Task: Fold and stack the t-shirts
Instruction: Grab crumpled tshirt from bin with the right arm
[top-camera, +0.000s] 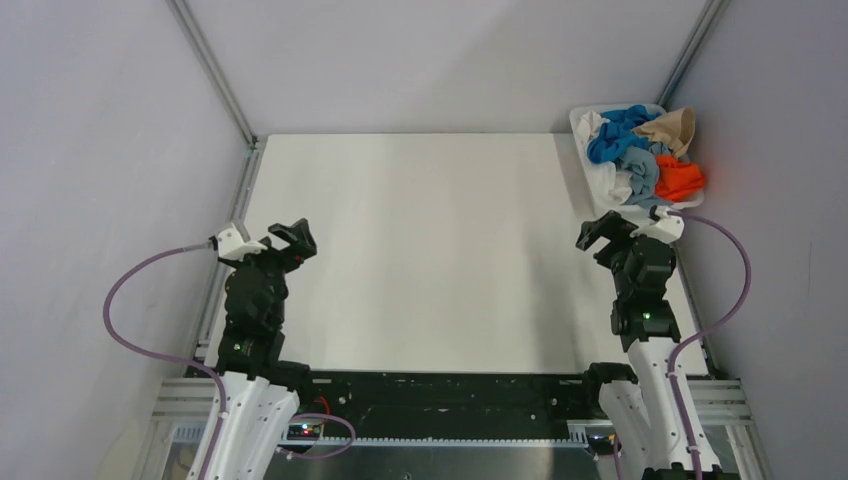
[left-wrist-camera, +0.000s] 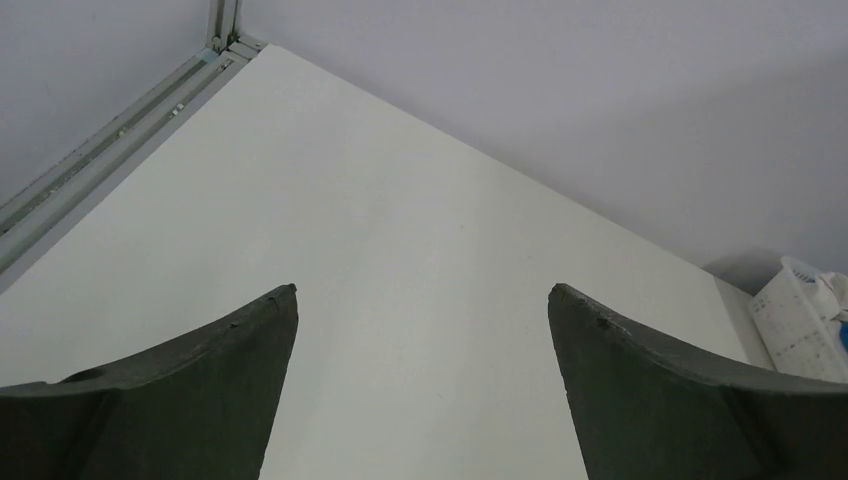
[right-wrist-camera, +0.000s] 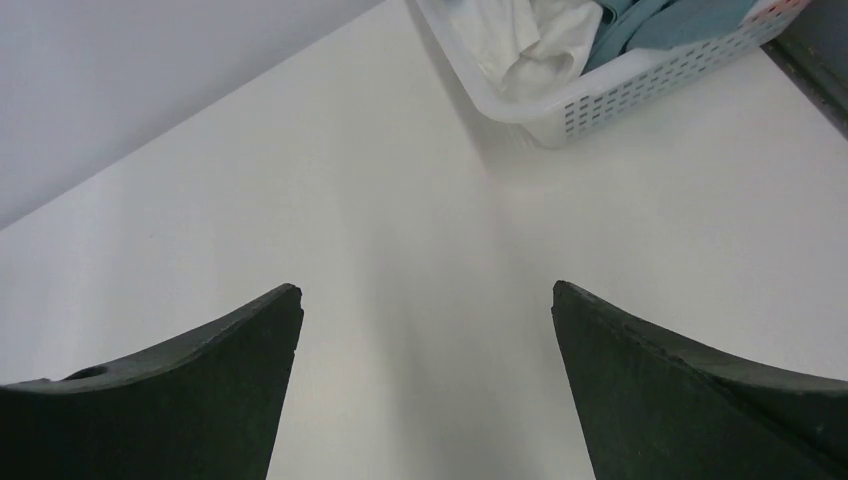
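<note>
Crumpled cloth t-shirts (top-camera: 640, 160) in five colours fill one white plastic lattice basket (top-camera: 579, 118) at the far right corner of the flat white worktop (top-camera: 420, 250). Two black tools hover spread: left tool (top-camera: 292, 238) by the left edge, right tool (top-camera: 598, 232) by the right, broad worktop between.

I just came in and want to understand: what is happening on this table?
Nothing is being handled yet. The t-shirts lie crumpled together in the white basket at the far right corner of the table. The left gripper and right gripper hover above the table, both open and empty.
</note>
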